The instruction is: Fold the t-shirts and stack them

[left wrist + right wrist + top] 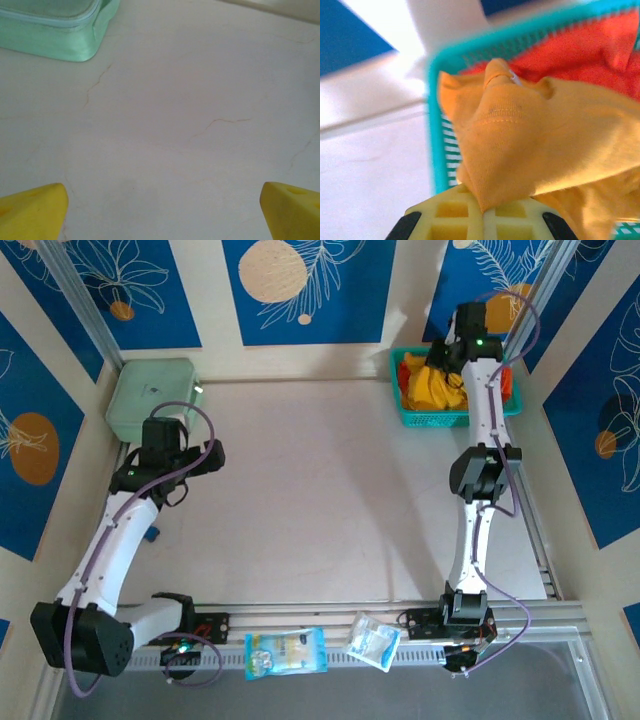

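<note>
1. The right gripper (484, 214) was pressed together on a small fold of the mustard-yellow t-shirt (535, 145), and the cloth rose in a tent from the pinch.
2. The rest of that shirt lay bunched in the teal basket (436, 130) at the far right of the table. It rested on the red-orange t-shirts (590, 50).
3. The left gripper (162, 210) hung spread wide over the bare table (210, 100) at the far left, near the pale green box (55, 35), and held nothing.
4. The step in hand looked to be drawing the yellow shirt out of the basket. The lift would need to go straight up and high, so that the trailing cloth cleared the rim without tipping the basket or dragging a red shirt along.
5. The shirt should then be carried to the open middle of the table and lowered slowly so that it spread out, where the left gripper could take a second edge.
6. The pinch held only a narrow fold, so a jerk might let it slip.
</note>
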`<state>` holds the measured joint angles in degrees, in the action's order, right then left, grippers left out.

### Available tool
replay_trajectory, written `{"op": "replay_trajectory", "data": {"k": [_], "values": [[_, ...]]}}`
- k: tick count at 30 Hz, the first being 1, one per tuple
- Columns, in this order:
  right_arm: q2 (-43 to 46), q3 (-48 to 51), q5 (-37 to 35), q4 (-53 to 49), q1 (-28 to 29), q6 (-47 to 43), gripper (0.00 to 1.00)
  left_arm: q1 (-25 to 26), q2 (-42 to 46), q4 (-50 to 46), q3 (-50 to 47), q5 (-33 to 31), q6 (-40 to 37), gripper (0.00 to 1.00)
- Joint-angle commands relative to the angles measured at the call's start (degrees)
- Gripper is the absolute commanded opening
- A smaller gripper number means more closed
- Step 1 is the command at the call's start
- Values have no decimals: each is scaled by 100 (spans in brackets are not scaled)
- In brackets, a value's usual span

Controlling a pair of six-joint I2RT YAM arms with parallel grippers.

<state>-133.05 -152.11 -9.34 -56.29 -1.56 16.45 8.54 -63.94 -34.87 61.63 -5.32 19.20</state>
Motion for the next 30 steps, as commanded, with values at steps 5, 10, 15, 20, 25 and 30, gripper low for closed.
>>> {"op": "replay_trajectory", "data": {"k": [5,10,15,20,25,30], "values": [[1525,-68,172,185,776,-186,0,78,357,-259,397,294,-72,98],[2089,136,337,101,1545,-166,0,76,565,-475,589,236,-123,98],[2645,1329,332,452,2656,-63,0,78,716,-689,761,94,-195,98],[3024,3069,-81,1054,3892,142,0,78,801,-942,942,-106,-292,98],[3129,4902,-642,1645,4839,705,0,77,840,-1183,1118,-237,-389,99],[3054,6319,-698,2056,5312,1617,0,78,858,-1277,1143,14,-324,99]]}}
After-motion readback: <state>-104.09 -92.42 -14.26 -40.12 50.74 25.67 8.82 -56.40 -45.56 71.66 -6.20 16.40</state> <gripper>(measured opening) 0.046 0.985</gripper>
